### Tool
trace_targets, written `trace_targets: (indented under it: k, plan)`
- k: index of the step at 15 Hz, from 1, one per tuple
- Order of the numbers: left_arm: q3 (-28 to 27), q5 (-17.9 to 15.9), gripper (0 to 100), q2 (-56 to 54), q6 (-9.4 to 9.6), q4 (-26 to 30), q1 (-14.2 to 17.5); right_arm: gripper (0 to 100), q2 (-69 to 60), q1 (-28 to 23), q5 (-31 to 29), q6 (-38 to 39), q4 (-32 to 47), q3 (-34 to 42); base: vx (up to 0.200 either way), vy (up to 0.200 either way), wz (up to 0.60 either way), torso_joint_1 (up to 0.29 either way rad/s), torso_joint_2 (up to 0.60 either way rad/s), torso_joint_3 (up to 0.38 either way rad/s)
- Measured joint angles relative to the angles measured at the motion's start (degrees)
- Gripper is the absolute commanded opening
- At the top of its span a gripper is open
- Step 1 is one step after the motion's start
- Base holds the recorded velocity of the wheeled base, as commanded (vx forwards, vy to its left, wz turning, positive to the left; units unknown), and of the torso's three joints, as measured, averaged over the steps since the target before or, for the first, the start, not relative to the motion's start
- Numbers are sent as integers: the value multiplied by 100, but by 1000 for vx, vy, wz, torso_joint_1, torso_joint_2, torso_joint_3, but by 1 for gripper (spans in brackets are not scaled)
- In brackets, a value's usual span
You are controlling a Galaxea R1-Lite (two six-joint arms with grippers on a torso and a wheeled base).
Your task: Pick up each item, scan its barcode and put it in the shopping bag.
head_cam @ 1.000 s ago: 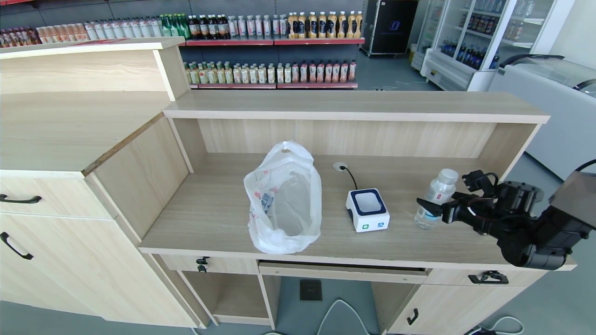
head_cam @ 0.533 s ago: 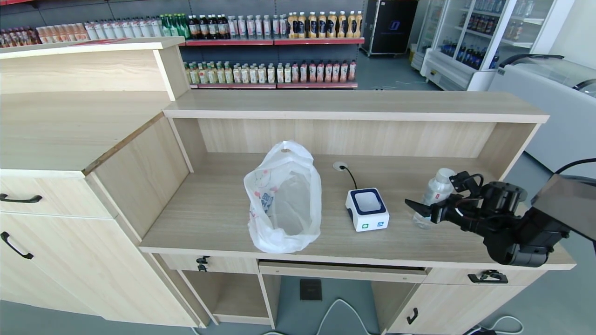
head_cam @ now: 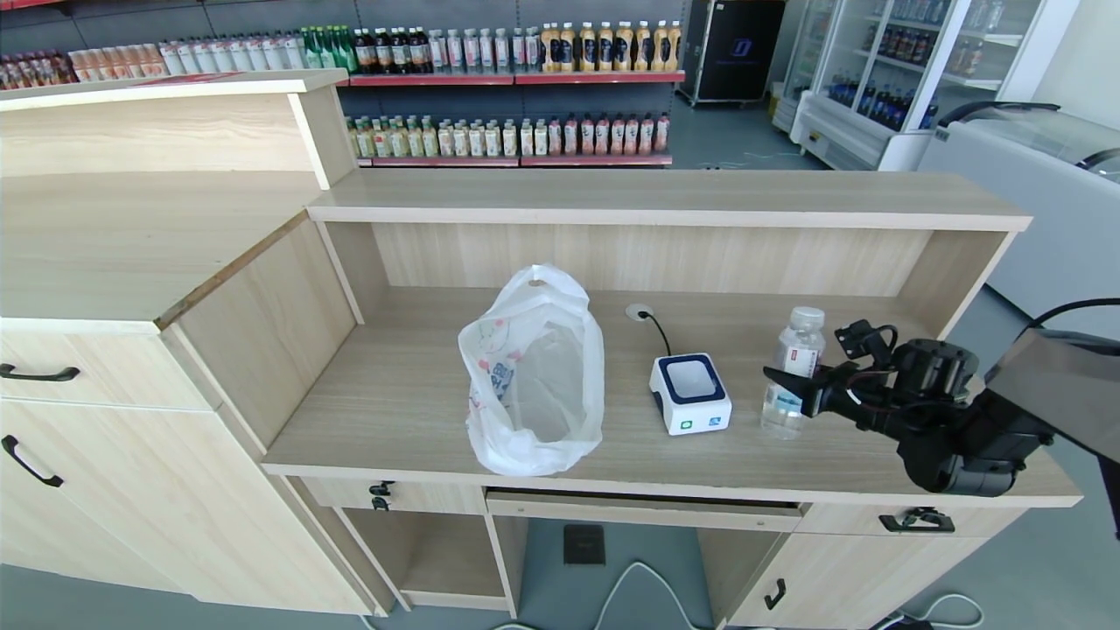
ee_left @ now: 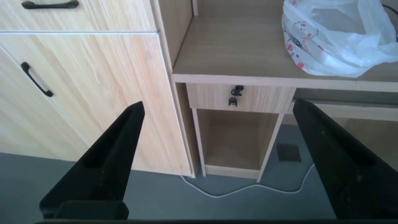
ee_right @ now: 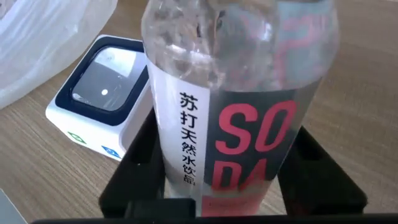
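A clear soda water bottle with a white cap stands upright on the right part of the wooden counter. My right gripper is shut on its lower body, one black finger on each side of the bottle. Just left of it sits the white barcode scanner, whose dark window faces up. An open white shopping bag stands at the counter's middle. My left gripper hangs open below and in front of the counter's left end, holding nothing, with the bag above it.
A black cable runs from the scanner to a hole in the counter. The raised back wall and right side panel box in the worktop. Drawers and cupboard doors with black handles sit under the counter. Stocked shelves stand far behind.
My right gripper has moved left toward the scanner with the bottle. The bottle stayed upright. The bag and scanner stayed put.
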Motion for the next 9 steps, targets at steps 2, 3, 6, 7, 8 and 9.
trace_targets:
  k: [2,3,6,7,8,9]
  plan:
    - [0,0,100,0,-1,2,0,0,-49,-66,-17,-2,-11,20,0,0,0,0,0,0]
    - [0,0,100,0,-1,2,0,0,-105,-115,-15,5,0,63,0,0,0,0,0,0]
    - [0,-2,100,0,-1,2,0,0,-501,-250,385,534,13,265,0,0,0,0,0,0]
    - [0,0,100,0,-1,2,0,0,-727,-289,539,891,2,347,0,0,0,0,0,0]
    - [0,0,100,0,-1,0,0,0,-973,-313,623,1269,4,416,0,0,0,0,0,0]
    - [0,0,100,0,-1,0,0,0,-1242,-328,684,1658,-2,461,0,0,0,0,0,0]
